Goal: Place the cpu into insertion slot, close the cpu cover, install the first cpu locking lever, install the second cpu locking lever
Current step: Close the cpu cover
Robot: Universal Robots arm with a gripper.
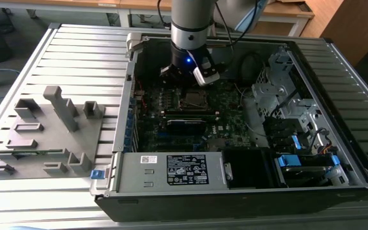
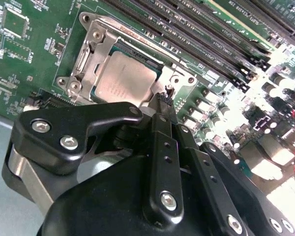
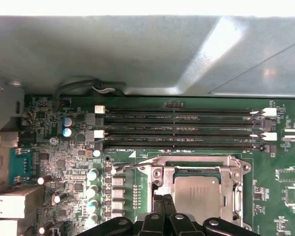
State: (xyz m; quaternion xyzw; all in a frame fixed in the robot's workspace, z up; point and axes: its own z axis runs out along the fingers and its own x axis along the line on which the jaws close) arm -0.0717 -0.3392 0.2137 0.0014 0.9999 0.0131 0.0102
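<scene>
Exterior view: ribbed grey metal table [image 1: 82, 52], moulded grey fixture block [image 1: 56, 124] at left, open black computer case [image 1: 248, 206] centre-right.
The arm [image 1: 190, 24] stands vertical above the green motherboard [image 1: 229, 108], with the gripper [image 1: 185, 79] at the insertion slot [image 1: 195, 98]. In the second wrist view its black fingers [image 2: 160, 128] are pressed together, empty, at the edge of the dull square cpu [image 2: 124, 78], which is seated under the silver cpu cover [image 2: 83, 64].

I see my arm [image 1: 190, 19] as a grey cylinder with a silver-banded wrist, a small blue light [image 1: 189, 60] glowing below it and a white camera block [image 1: 207, 75] just beside. In the second wrist view my gripper [image 2: 165, 98] is matte black, with rounded linkage plates, slim fingers [image 2: 160, 147] and silver screws [image 2: 69, 143].
</scene>
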